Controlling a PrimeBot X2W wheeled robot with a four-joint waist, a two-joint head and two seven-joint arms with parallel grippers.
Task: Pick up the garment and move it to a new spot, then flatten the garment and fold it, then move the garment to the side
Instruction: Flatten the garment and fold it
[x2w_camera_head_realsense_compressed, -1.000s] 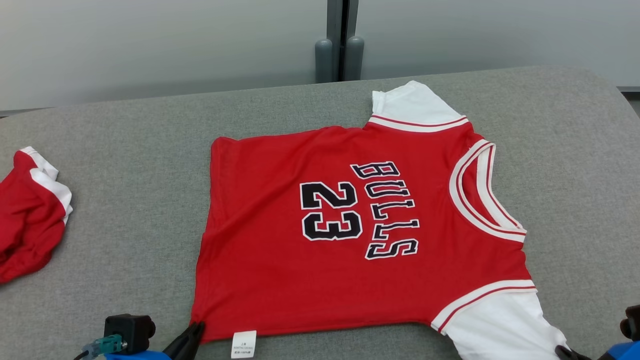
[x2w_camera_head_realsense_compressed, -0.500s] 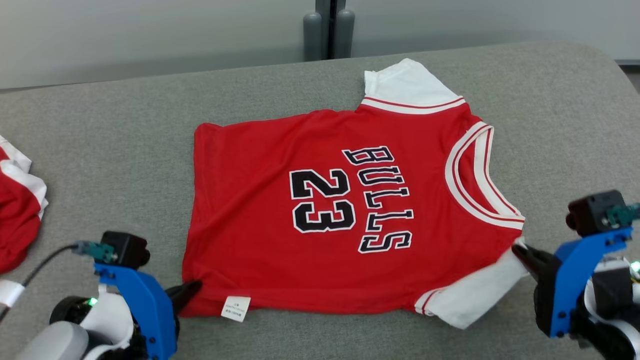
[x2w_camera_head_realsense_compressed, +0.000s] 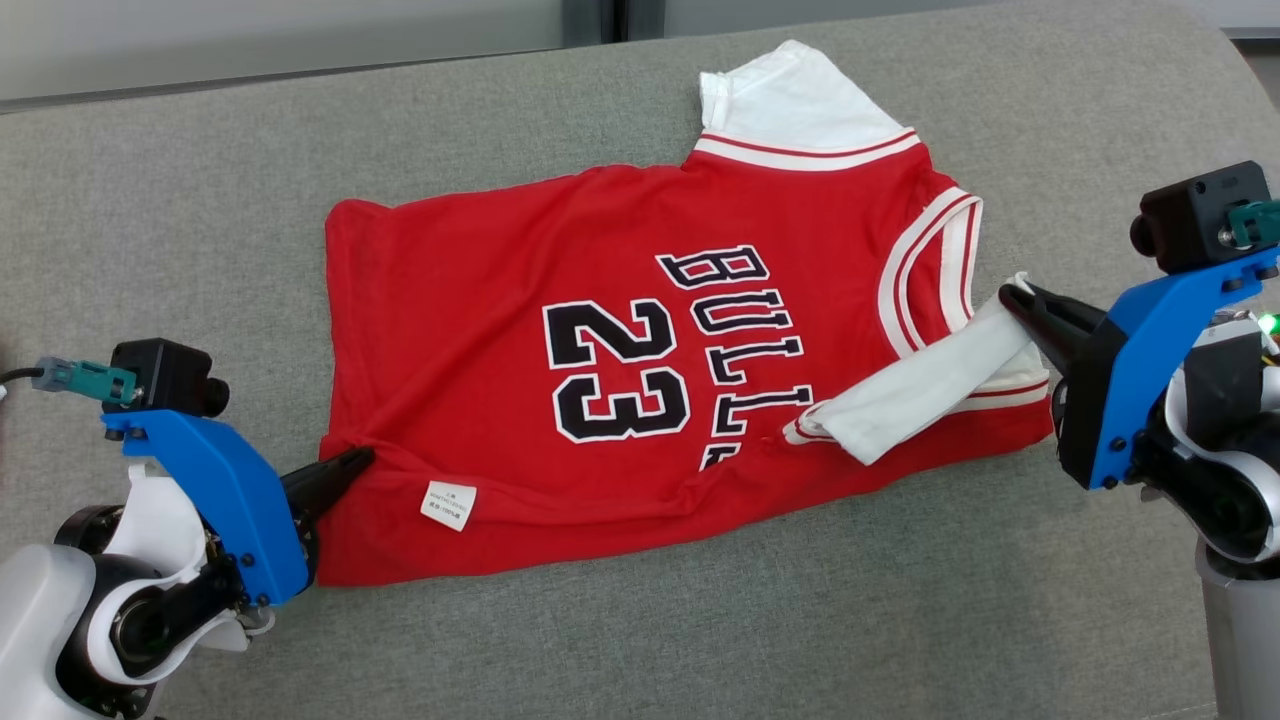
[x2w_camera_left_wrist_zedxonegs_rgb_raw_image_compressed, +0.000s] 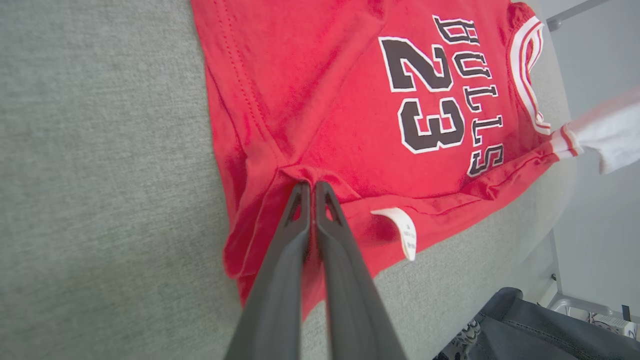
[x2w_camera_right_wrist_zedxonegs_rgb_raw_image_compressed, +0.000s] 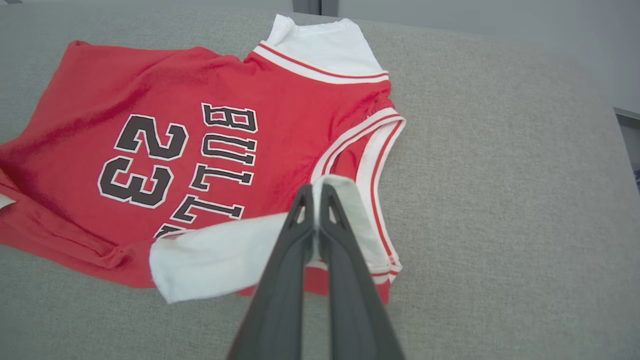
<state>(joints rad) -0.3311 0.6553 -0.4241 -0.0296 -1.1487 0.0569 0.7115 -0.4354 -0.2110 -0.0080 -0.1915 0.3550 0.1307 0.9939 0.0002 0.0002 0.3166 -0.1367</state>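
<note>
Head view shows the fold under way: a second ago the jersey (x2w_camera_head_realsense_compressed: 560, 260) lay flat on the grey table (x2w_camera_head_realsense_compressed: 700, 630) with its near sleeve (x2w_camera_head_realsense_compressed: 920, 395) spread toward the robot; now that white sleeve is drawn across the red chest, covering the end of the lettering, and the near hem corner is bunched inward. The camera has dipped too. I'd judge the first lengthwise fold only partly made. The left gripper (x2w_camera_head_realsense_compressed: 362, 460) reaches in low from the left, fingers pinched tight on the hem corner beside the label (x2w_camera_head_realsense_compressed: 448, 504); the right gripper (x2w_camera_head_realsense_compressed: 1010, 296) comes from the right, raised, fingers clamped on the sleeve's end
</note>
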